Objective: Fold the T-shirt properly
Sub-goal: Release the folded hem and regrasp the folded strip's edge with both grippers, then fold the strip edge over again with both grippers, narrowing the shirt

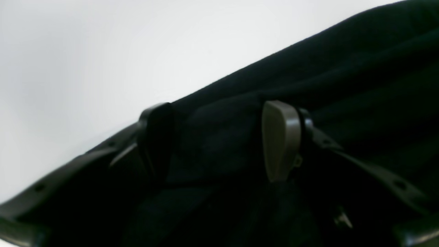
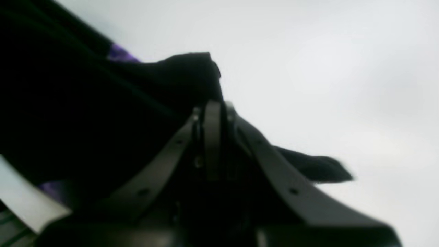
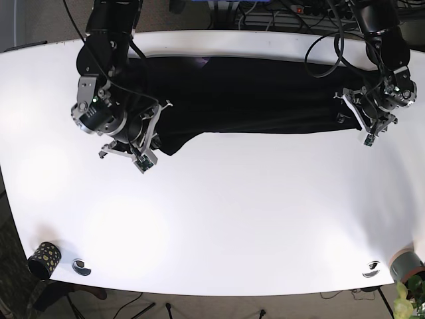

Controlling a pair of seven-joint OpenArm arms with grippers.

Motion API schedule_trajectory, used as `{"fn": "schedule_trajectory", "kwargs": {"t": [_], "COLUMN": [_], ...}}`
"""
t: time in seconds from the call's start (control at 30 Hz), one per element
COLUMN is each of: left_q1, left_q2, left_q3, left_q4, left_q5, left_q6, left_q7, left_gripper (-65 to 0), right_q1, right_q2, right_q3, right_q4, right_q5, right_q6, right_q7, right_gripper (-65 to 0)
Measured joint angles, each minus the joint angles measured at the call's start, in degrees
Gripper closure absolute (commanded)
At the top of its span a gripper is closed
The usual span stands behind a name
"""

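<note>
Shirt (image 3: 246,96) lies as a long band across the table's (image 3: 219,219) far side, stretched between both grippers: right gripper (image 2: 212,103) pinches one end, left gripper (image 1: 219,137) looks spread around the other.

The right wrist picture is blurry. The right claw (image 2: 212,113) hides part of the dark T-shirt (image 2: 85,113), which runs off the left edge.

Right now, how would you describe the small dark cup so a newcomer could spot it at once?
Start from the big white table and follow its near edge to the corner on the base view's left. The cup stands there, next to a small round fitting set in the tabletop. It is dark with pale speckles, unlike the plain grey pot at the opposite near corner.
</note>
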Motion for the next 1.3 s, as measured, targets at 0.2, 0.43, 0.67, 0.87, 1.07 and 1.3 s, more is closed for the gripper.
{"fn": "schedule_trajectory", "kwargs": {"t": [0.2,0.43,0.67,0.87,1.07,1.3], "left_q1": [0.0,0.0,0.0,-0.7,-0.8,6.9], "left_q2": [-0.1,-0.1,-0.1,0.6,2.1,2.9], "left_q3": [0.0,0.0,0.0,0.0,-0.7,-0.7], "left_q4": [0.0,-0.1,0.0,3.3,12.3,17.7], "left_q5": [-0.1,-0.2,-0.2,1.6,1.6,1.5], "left_q6": [0.0,0.0,0.0,-0.2,-0.1,-0.1], "left_q7": [0.0,0.0,0.0,2.4,2.0,2.1], "left_gripper": [-37.6,-37.6,-37.6,-37.6,-37.6,-37.6], "right_q1": [-6.9,-11.4,-11.4,-11.8,-14.6,-15.3], "right_q2": [-0.6,-0.8,-0.6,-0.7,-0.8,-0.8], "right_q3": [1.4,7.6,15.8,16.1,9.6,7.8], "right_q4": [2.4,1.7,0.3,2.6,2.6,-4.4], "right_q5": [1.6,7.0,7.0,7.1,6.9,6.9], "right_q6": [-0.04,-0.04,-0.17,-0.17,-0.15,-0.07], "right_q7": [-0.9,-0.7,3.3,3.1,2.6,6.0], "right_gripper": [0.0,-11.7,-39.2,-41.4,-38.5,-36.3]}}
